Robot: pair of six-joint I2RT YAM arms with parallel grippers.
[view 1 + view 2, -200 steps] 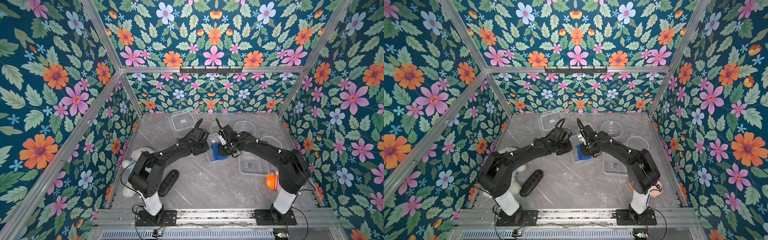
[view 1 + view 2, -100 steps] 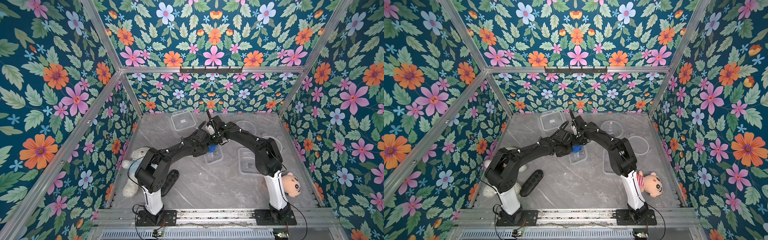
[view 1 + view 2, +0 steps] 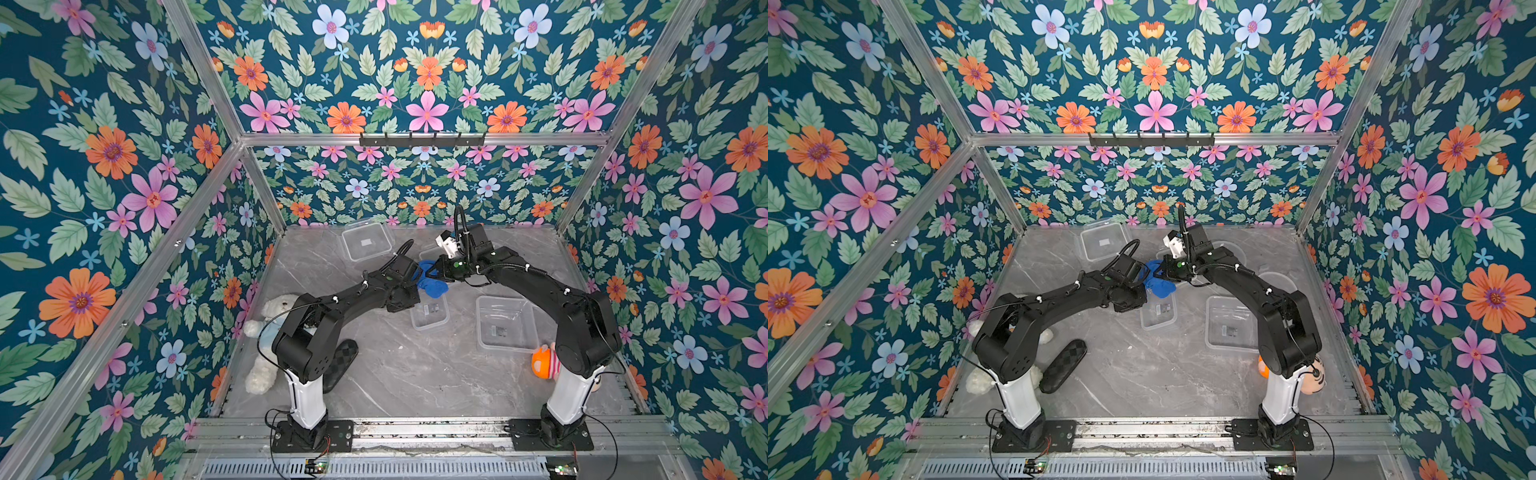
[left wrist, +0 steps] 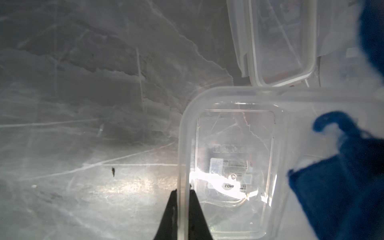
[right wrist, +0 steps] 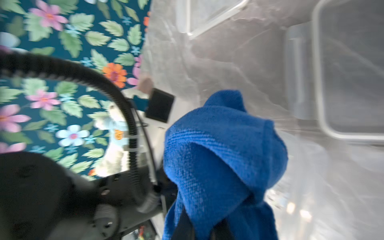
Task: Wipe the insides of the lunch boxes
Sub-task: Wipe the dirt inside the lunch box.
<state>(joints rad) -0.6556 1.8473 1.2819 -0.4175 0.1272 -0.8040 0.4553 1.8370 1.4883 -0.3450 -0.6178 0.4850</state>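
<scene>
The small rectangular lunch box (image 3: 430,311) (image 3: 1158,312) stands mid-table, and my left gripper (image 4: 184,190) is shut on its side wall (image 4: 184,145), one finger inside and one outside. Just above its far end hangs a blue cloth (image 3: 432,284) (image 3: 1158,284) (image 5: 224,155) with my right gripper (image 3: 432,272) (image 5: 204,230) shut on it. The cloth's edge shows in the left wrist view (image 4: 342,187), clear of the box floor. The large square lunch box (image 3: 505,324) (image 3: 1231,328) sits open to the right. My right arm hides most of the round lunch box.
A clear square lid (image 3: 368,241) lies at the back left, and a smaller lid (image 4: 280,41) lies just beyond the small box. A white teddy bear (image 3: 266,332) and a black oblong object (image 3: 343,361) lie by the left arm's base. An orange doll (image 3: 544,361) is by the right base.
The right gripper has lifted the blue cloth out of the small lunch box and drawn it slightly toward the back. The left gripper has kept its hold on the box wall.
</scene>
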